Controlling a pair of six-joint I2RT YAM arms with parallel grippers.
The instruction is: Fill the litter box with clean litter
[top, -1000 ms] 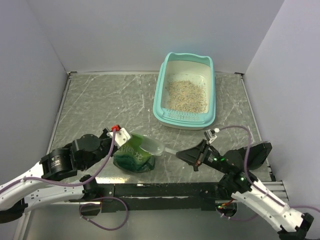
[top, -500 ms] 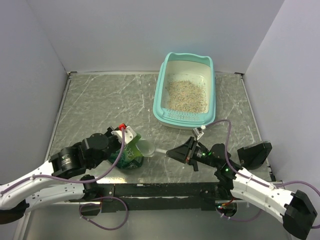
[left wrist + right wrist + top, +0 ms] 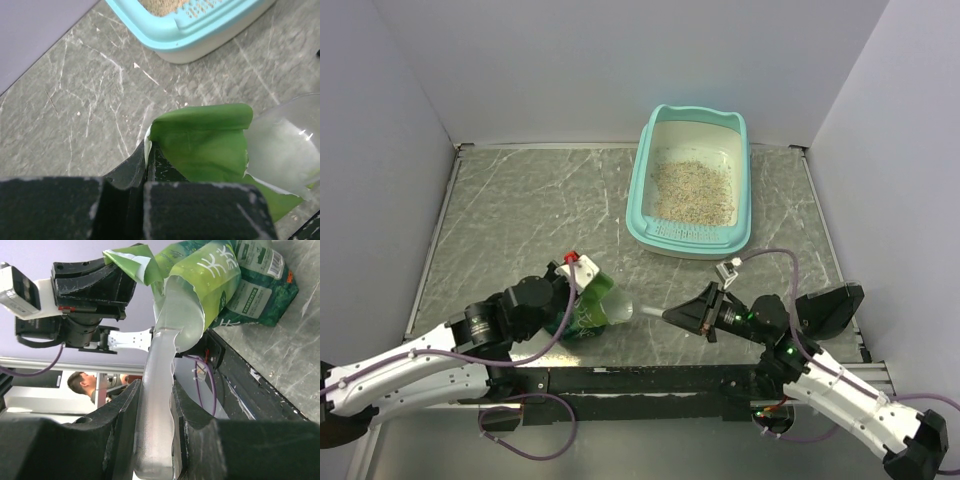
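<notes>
The large teal plastic litter box (image 3: 638, 192), white inside with rounded corners, stands at about 1 o'clock on the grey marble-patterned tabletop (image 3: 520, 210), its raised end at 12 o'clock and a ridged teal lip at 6 o'clock. Beige-tan granular clean litter (image 3: 692, 190) lies in it as a thin, uneven layer over the middle and near floor; bare white shows at the far end. At 7 o'clock, well apart from the box, the left gripper (image 3: 147, 167) is clenched on the top edge of a crinkled green pouch (image 3: 582, 312). The right gripper (image 3: 155, 395) grasps the handle of a translucent plastic scoop (image 3: 622, 305), whose bowl sits at the pouch's open mouth.
</notes>
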